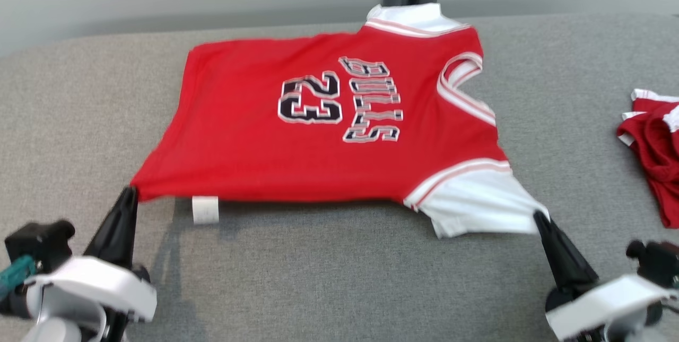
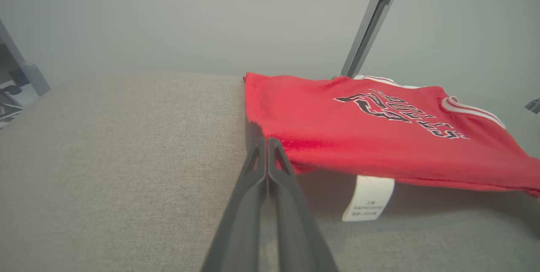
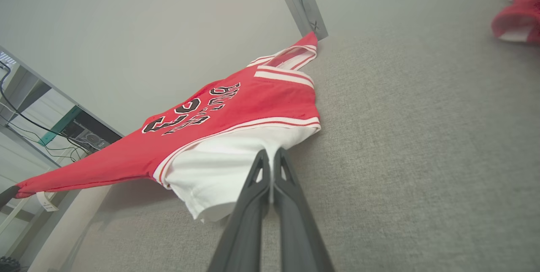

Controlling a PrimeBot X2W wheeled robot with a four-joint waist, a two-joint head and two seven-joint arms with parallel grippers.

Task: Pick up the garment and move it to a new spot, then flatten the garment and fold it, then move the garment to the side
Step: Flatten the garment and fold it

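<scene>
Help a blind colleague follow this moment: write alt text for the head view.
A red jersey numbered 23 is stretched over a grey padded surface, its near edge lifted. The left gripper pinches its hem corner and the right gripper its white sleeve. Another red garment lies at the far right.

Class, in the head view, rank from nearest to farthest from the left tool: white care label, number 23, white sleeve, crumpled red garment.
From the left tool on the jersey:
1. White care label, under hem.
2. Number 23, mid-chest.
3. White sleeve, at right tool.
4. Crumpled red garment, far right.
</scene>
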